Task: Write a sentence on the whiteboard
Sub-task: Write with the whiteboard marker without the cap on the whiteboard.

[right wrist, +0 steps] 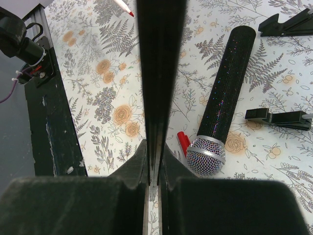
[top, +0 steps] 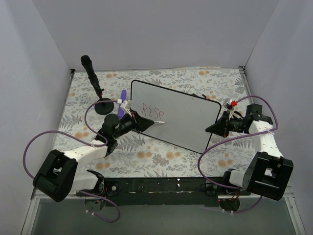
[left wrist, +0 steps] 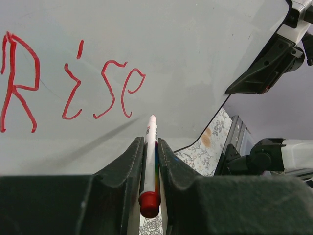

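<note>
Clamping a slim white marker (left wrist: pixel 149 161) with a red end cap, the left hand (left wrist: pixel 150 146) is holding its tip at five o'clock of the looping red lettering (left wrist: pixel 73 88) "Rise" on the glossy, round-cornered whiteboard (left wrist: pixel 195 58). The right hand (right wrist: pixel 152 152) is pinching the board's thin black rim at three o'clock, over the floral tabletop (right wrist: pixel 112 98).

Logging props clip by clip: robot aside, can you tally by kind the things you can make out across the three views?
Whiteboard: 1
Marker: 1
Microphone: 1
Red cap: 1
Black plastic pieces: 2
Black post on round base: 1
Purple item, partly hidden: 1
Total: 8
</note>
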